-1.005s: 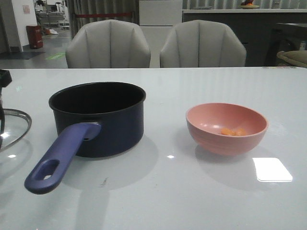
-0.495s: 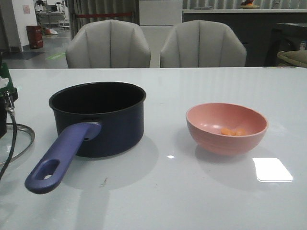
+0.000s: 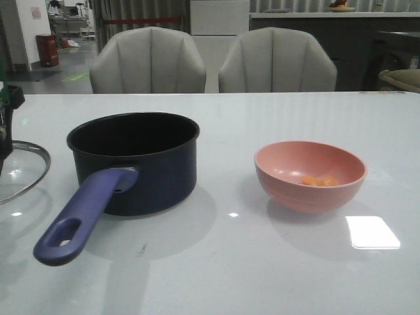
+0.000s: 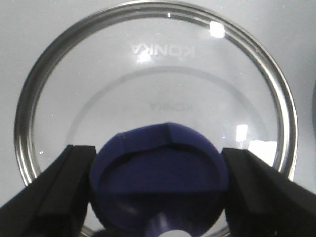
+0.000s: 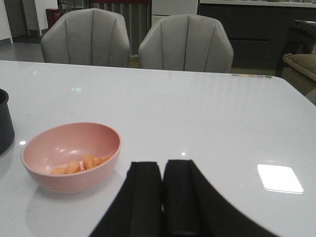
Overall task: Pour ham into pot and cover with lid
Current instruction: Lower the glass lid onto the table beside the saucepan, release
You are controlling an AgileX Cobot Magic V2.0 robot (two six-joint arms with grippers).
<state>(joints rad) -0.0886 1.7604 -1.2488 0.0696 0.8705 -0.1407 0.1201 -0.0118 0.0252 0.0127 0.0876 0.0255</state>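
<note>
The dark navy pot (image 3: 141,164) stands left of centre in the front view, its blue handle (image 3: 85,213) pointing toward the near left. To its right, the pink bowl (image 3: 308,195) holds a few orange-pink ham chunks (image 3: 318,180). At the far left edge is the glass lid (image 3: 23,170). In the left wrist view my left gripper (image 4: 159,150) is part open around the lid's blue knob (image 4: 158,173), with both black fingers against its sides over the glass lid (image 4: 158,74). My right gripper (image 5: 162,165) is shut and empty, near the bowl (image 5: 79,181) and ham (image 5: 79,165).
The glossy white table (image 3: 262,262) carries a bright light patch (image 3: 372,231) at the near right. Two grey chairs (image 3: 147,62) (image 3: 277,62) stand behind the far edge. In the right wrist view the pot wall (image 5: 5,123) shows beside the bowl.
The lid's rim at the left edge has shifted a little right and upward with my left gripper. Pot, bowl and ham have stayed put.
</note>
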